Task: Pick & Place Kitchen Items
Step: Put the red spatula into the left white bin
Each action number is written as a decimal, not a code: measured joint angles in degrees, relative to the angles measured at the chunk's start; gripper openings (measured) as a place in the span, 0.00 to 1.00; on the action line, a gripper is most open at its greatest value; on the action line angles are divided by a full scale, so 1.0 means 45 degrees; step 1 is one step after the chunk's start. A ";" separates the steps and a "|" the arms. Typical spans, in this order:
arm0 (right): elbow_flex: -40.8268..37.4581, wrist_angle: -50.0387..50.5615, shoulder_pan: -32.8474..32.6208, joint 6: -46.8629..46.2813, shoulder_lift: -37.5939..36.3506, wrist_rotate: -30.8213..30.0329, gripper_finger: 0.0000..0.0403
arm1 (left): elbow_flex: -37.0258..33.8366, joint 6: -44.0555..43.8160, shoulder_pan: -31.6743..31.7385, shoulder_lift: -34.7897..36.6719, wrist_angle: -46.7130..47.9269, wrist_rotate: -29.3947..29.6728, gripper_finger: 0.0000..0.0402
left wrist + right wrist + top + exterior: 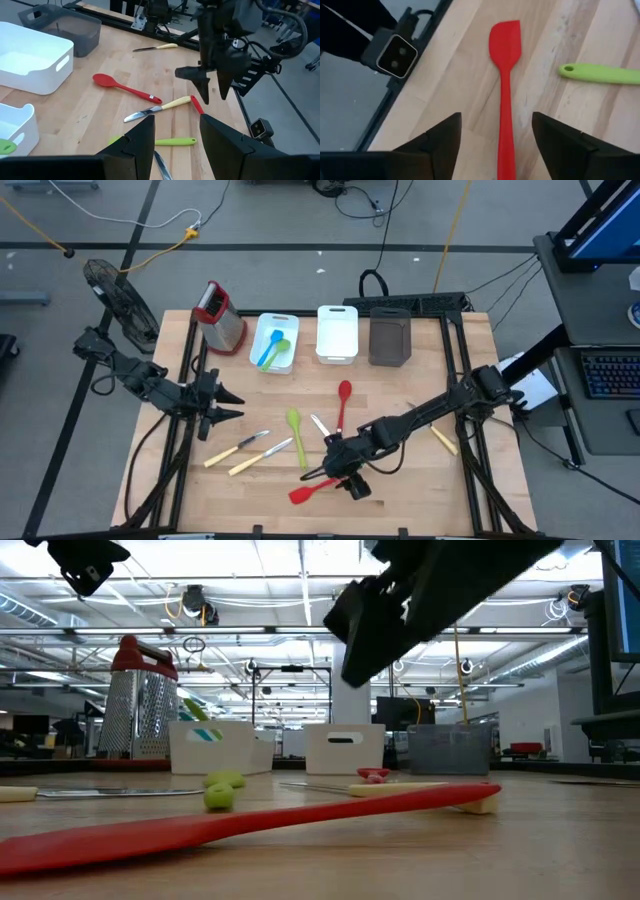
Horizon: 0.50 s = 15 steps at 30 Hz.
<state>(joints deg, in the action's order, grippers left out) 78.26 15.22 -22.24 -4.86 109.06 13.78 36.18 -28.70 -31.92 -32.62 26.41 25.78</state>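
1. Jaws first: your right gripper [495, 145] is spread wide with nothing in it, the red spatula [505, 75] lying flat on the wood between its two fingers. Your left gripper [228, 406] sits at about 9 o'clock on the table [420, 350], jaws partly apart and holding nothing.
2. From overhead you get the whole layout: right gripper [335, 470] near 6 o'clock, right over the red spatula [305, 493]. A red spoon [343, 402] and green spoon [296, 435] are around the centre, two pale-handled knives [248, 452] toward 7 o'clock, and another knife [441, 439] at 4 o'clock.
3. That same view shows a blue spoon [270, 347] and a green one inside the white bin [272, 343] at 11 o'clock, which the wrist cams don't give you.
4. The table-level camera shows the red spatula [250, 825] lying flat on the board, blade end nearest the lens.
5. It's a slim, one-piece red thing, with a flat squarish blade and a thin straight handle.
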 joint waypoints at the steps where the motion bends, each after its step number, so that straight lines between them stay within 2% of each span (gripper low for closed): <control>1: 0.0003 -0.0001 -0.0002 0.0031 0.0112 0.0001 0.60 | 0.0000 -0.0030 0.0000 -0.0006 0.0000 0.0000 0.40; 10: 0.0002 -0.0009 -0.0139 0.0741 0.1178 -0.0339 0.58 | 0.0000 -0.0236 0.0000 -0.0529 -0.0005 0.0053 0.40; 15: 0.0001 0.0008 -0.0294 0.1047 0.1616 -0.1002 0.59 | 0.0000 -0.0363 0.0005 -0.0977 -0.0010 0.0058 0.40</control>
<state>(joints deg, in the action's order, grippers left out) 78.26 15.26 -23.56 -0.15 116.33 9.27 36.18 -30.33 -31.90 -37.02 26.37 26.04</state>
